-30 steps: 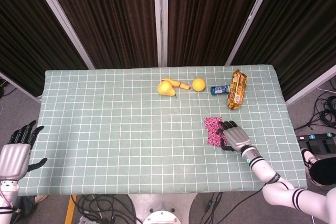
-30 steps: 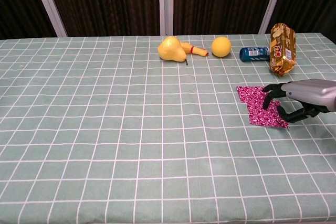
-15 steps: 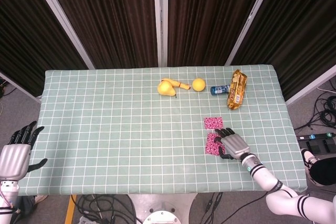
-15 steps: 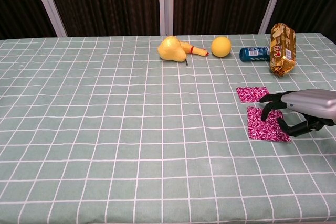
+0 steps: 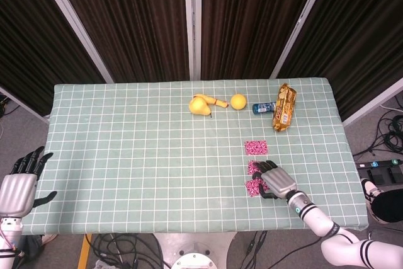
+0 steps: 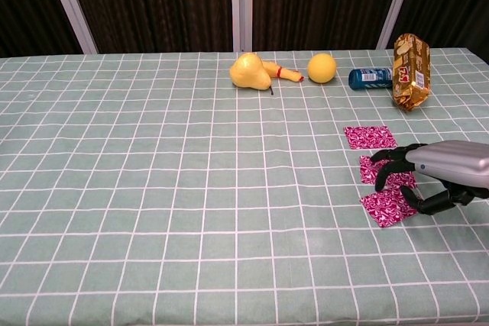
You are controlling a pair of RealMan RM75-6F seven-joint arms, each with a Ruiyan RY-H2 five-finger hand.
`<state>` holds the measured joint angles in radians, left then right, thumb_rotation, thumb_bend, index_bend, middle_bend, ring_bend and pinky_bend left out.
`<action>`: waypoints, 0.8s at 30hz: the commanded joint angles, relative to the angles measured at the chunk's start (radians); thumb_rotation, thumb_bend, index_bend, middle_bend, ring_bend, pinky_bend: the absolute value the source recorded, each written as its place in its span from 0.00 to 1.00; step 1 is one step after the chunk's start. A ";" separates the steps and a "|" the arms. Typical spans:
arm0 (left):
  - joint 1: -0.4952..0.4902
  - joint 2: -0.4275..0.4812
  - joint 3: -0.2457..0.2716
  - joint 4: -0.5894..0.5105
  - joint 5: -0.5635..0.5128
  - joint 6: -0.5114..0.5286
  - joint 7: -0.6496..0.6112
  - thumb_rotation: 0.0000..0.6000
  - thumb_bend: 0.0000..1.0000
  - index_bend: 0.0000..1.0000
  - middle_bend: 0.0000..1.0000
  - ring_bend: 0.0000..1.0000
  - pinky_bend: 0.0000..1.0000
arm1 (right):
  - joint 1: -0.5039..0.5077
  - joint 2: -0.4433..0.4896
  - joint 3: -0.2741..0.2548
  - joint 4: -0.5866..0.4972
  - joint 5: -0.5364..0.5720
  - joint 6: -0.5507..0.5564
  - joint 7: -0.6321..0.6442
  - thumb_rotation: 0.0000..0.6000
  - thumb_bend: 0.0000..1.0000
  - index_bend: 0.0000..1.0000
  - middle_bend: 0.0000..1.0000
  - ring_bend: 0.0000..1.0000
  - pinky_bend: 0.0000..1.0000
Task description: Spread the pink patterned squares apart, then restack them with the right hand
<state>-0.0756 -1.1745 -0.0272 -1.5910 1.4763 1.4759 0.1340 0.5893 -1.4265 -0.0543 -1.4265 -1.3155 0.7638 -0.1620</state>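
Moved: since a second ago the right hand (image 6: 439,179) has drawn back toward the near edge, dragging squares with it; one overlapped pink patch has become three separate squares.
Near square (image 6: 390,208): lies nearest the front edge, turned slightly askew, with the fingertips (image 6: 407,195) at its far right corner.
Middle square (image 6: 384,171): just beyond the near one, partly under the fingers; whether the two touch is hard to tell.
Far square (image 6: 370,137): lies alone and flat, a clear strip of cloth between it and the middle one.
Right hand state: fingers curled down and pressing on the squares, sliding them, not clasped around anything; thumb low beside the near square.
Left hand (image 5: 17,185): off the table at the near left, fingers spread, holding nothing.
Handling: the squares look thin, light and limp, probably fabric or paper; likely to slide under a fingertip and hard to lift from flat.
Where to hold: best judged at an edge or corner, pressing and dragging, or pinching a raised corner.
Surface: green checked cloth (image 5: 126,155) over the table, soft, may wrinkle when dragged on.
Far things: pear (image 6: 250,72), orange ball (image 6: 322,67), blue can (image 6: 370,77) and snack bag (image 6: 410,60) stand in a row, well apart from the squares.
Room: dark curtains with pale poles behind; cables on the floor.
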 commanded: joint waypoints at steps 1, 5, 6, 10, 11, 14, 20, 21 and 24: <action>0.000 -0.001 0.000 0.001 0.000 0.000 0.000 1.00 0.00 0.19 0.15 0.12 0.17 | -0.005 0.010 -0.006 -0.011 0.006 0.001 -0.013 0.49 0.66 0.27 0.03 0.00 0.00; -0.001 -0.001 -0.001 0.002 0.001 -0.001 -0.001 1.00 0.00 0.19 0.15 0.12 0.17 | -0.013 0.023 -0.013 -0.021 0.015 0.007 -0.031 0.48 0.66 0.27 0.03 0.00 0.00; -0.001 -0.001 -0.001 0.002 0.001 -0.001 -0.001 1.00 0.00 0.19 0.15 0.12 0.17 | -0.016 0.028 -0.015 -0.024 0.016 0.010 -0.033 0.48 0.66 0.27 0.03 0.00 0.00; -0.002 -0.002 0.000 0.002 0.001 -0.001 -0.001 1.00 0.00 0.19 0.15 0.12 0.17 | -0.028 0.047 -0.017 -0.040 0.017 0.028 -0.034 0.48 0.66 0.27 0.03 0.00 0.00; -0.002 -0.002 0.000 0.002 0.002 -0.002 -0.001 1.00 0.00 0.19 0.15 0.12 0.17 | -0.031 0.050 -0.016 -0.043 0.014 0.034 -0.030 0.48 0.66 0.27 0.03 0.00 0.00; -0.004 -0.001 -0.001 0.000 0.004 -0.001 0.000 1.00 0.00 0.19 0.15 0.12 0.17 | -0.043 0.052 0.004 -0.038 0.002 0.076 0.000 0.52 0.56 0.27 0.04 0.00 0.00; -0.004 0.001 -0.002 -0.005 0.008 0.004 0.001 1.00 0.00 0.19 0.16 0.12 0.17 | -0.047 0.041 0.065 -0.003 0.019 0.144 -0.001 0.82 0.21 0.30 0.06 0.00 0.00; -0.003 0.001 -0.002 -0.006 0.009 0.005 0.001 1.00 0.00 0.19 0.16 0.12 0.17 | -0.045 0.036 0.074 0.003 0.028 0.148 -0.007 0.86 0.18 0.30 0.07 0.00 0.00; -0.001 0.001 0.000 -0.008 0.011 0.009 0.002 1.00 0.00 0.19 0.15 0.12 0.17 | -0.033 0.017 0.106 0.027 0.073 0.140 -0.030 0.93 0.14 0.32 0.07 0.00 0.00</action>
<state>-0.0765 -1.1735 -0.0275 -1.5993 1.4873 1.4845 0.1360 0.5492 -1.3977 0.0376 -1.4142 -1.2649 0.9073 -0.1786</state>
